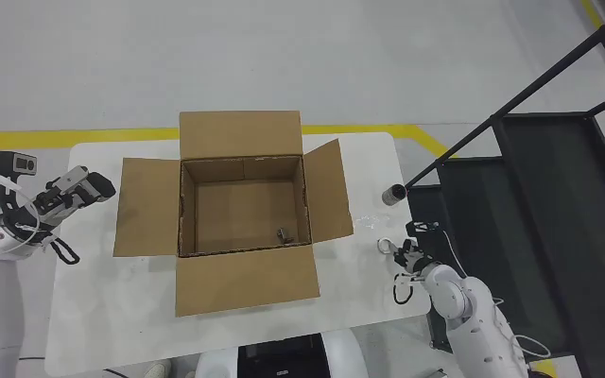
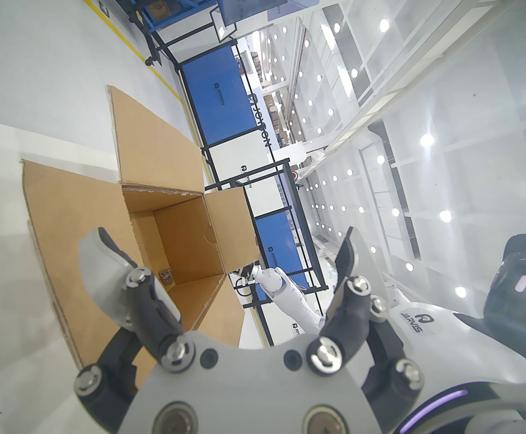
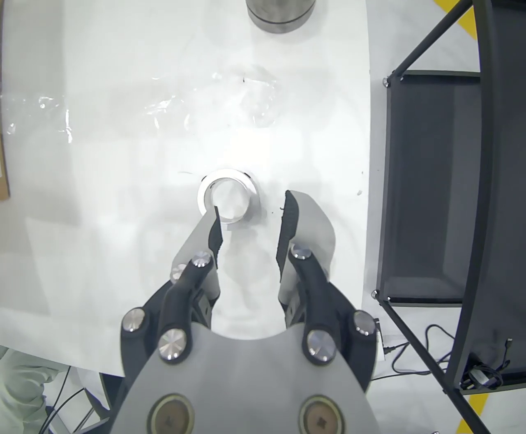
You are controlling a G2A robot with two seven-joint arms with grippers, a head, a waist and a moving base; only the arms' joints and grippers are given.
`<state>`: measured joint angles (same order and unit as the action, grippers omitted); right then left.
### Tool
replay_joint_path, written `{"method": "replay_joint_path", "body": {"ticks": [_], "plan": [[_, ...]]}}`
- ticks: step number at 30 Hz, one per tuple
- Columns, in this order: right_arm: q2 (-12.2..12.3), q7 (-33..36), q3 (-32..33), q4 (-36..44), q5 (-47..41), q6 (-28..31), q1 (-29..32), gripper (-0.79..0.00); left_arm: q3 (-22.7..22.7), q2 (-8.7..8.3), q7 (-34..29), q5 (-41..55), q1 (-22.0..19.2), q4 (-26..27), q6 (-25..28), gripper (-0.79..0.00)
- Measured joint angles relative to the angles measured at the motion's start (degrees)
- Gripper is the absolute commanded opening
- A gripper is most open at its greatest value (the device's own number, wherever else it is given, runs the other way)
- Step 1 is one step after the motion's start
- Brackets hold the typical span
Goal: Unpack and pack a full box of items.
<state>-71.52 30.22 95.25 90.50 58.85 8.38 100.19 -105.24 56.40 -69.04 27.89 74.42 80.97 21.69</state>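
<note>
An open cardboard box (image 1: 242,215) stands mid-table with all flaps spread; one small grey metal part (image 1: 284,233) lies in its near right corner, also seen as the metal part (image 2: 166,276). My left gripper (image 2: 222,246) is open and empty, held off the box's left side (image 1: 80,187). My right gripper (image 3: 250,209) is open just above the table, right of the box (image 1: 402,257). A silver metal ring (image 3: 228,198) lies flat at its fingertips, one finger (image 3: 214,232) overlapping the ring's rim. A grey metal cylinder (image 3: 280,11) stands farther off, shown as the cylinder (image 1: 393,194).
Clear plastic wrap (image 3: 254,96) lies crumpled on the white table (image 1: 104,302) between ring and cylinder. A black metal rack (image 1: 539,217) stands close along the table's right edge. The table's edge runs near the right gripper.
</note>
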Motion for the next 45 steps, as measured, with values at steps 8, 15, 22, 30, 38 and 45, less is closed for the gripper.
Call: {"method": "replay_joint_path", "body": {"ticks": [8, 15, 22, 30, 38, 45], "plan": [[0.0, 0.0, -1.5, -2.6, -0.2, -0.9, -2.0, -0.499, 0.0, 0.0, 0.0, 0.0, 0.0, 0.0, 0.0, 0.0], [0.1, 0.1, -2.8, -3.6, 0.5, -1.0, -3.0, -0.539, 0.0, 0.0, 0.0, 0.0, 0.0, 0.0, 0.0, 0.0], [0.1, 0.7, -4.1, -4.6, 0.9, -1.9, -4.2, -0.733, 0.0, 0.0, 0.0, 0.0, 0.0, 0.0, 0.0, 0.0], [0.3, 1.1, -4.3, -3.1, 1.1, -2.0, -4.3, -0.785, 0.0, 0.0, 0.0, 0.0, 0.0, 0.0, 0.0, 0.0], [1.1, 2.0, 1.9, 13.5, -3.7, 0.2, 3.3, -0.785, 0.0, 0.0, 0.0, 0.0, 0.0, 0.0, 0.0, 0.0], [1.4, -0.3, 7.6, 32.4, -11.2, 5.8, 9.8, -0.785, 0.0, 0.0, 0.0, 0.0, 0.0, 0.0, 0.0, 0.0]]}}
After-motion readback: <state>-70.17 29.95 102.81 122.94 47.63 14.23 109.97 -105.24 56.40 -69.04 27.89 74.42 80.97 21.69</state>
